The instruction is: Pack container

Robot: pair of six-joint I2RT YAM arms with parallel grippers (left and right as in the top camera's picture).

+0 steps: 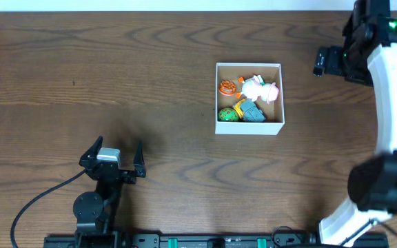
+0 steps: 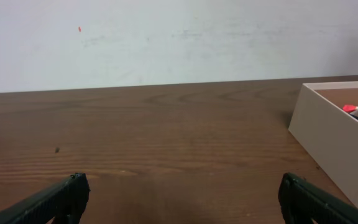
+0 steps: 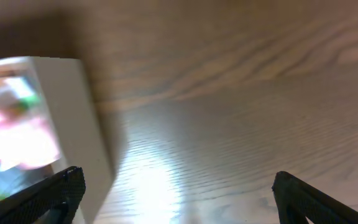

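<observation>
The container [image 1: 248, 127] is a square white-walled box right of the table's middle. It holds several small toys: an orange one [image 1: 227, 87], a white and pink figure [image 1: 257, 87], a green one [image 1: 228, 114] and a grey-blue one [image 1: 253, 114]. My left gripper [image 1: 119, 143] is open and empty near the front left, far from the box. Its wrist view [image 2: 182, 193] shows the container's wall [image 2: 328, 134] at the right. My right gripper [image 1: 328, 62] is raised to the right of the box, open and empty [image 3: 179, 193]. The container's corner [image 3: 73, 112] shows blurred at the left of the right wrist view.
The brown wooden table [image 1: 116, 69] stretches out to the left of the box. A pale wall [image 2: 166, 37] stands behind the table's far edge. The right arm's white links [image 1: 391, 103] run down the right side. A black cable [image 1: 40, 200] trails from the left gripper.
</observation>
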